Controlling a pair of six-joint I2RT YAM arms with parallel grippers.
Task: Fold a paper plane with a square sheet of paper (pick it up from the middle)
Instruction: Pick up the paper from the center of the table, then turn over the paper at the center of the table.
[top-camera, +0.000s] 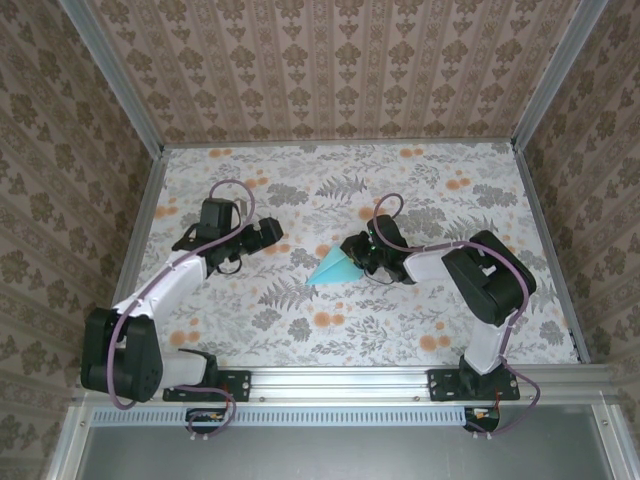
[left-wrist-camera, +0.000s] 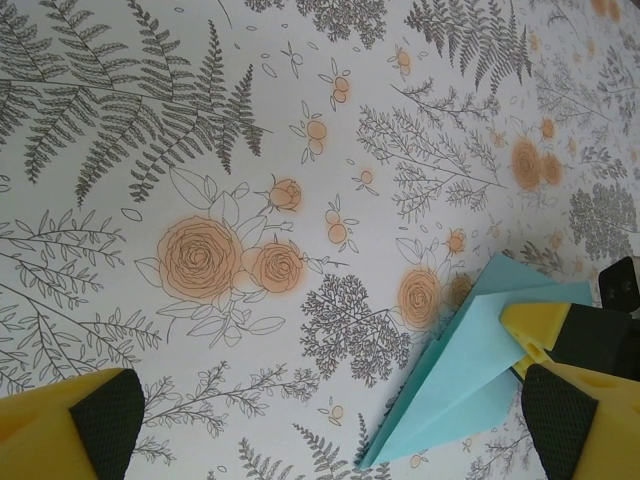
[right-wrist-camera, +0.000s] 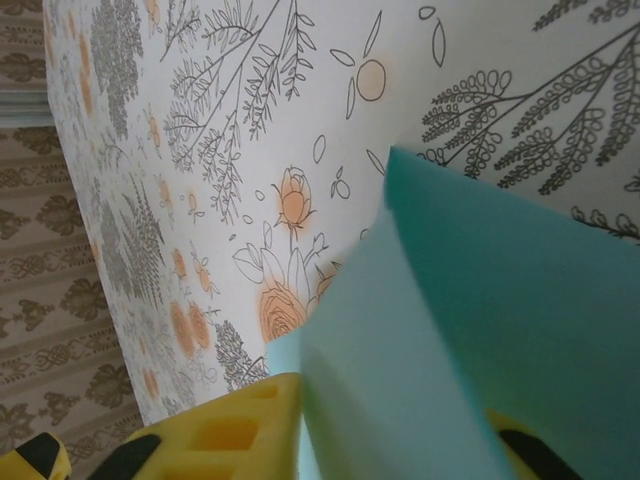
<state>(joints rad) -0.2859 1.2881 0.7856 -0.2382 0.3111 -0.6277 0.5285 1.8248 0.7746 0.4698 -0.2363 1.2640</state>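
Arm bases (top-camera: 165, 375) sit at near edge of floral table (top-camera: 400, 330) in top view. L gripper (top-camera: 268, 233) points right, jaws spread, nothing btwn them. R gripper (top-camera: 357, 255) points left, clamped on wide tail of turquoise paper plane (top-camera: 330, 268), which lies near table centre w/ nose toward L arm.

L wrist view: own yellow fingers (left-wrist-camera: 70, 425) stand wide apart at lower corners. Plane (left-wrist-camera: 470, 380) is lower right, sharp nose down-left, centre crease visible, R gripper's finger (left-wrist-camera: 530, 325) pressed on its rear.

R wrist view: plane's folded layers (right-wrist-camera: 500, 300) run up btwn yellow fingers (right-wrist-camera: 230, 430), pinched. Can't tell if nose touches table.
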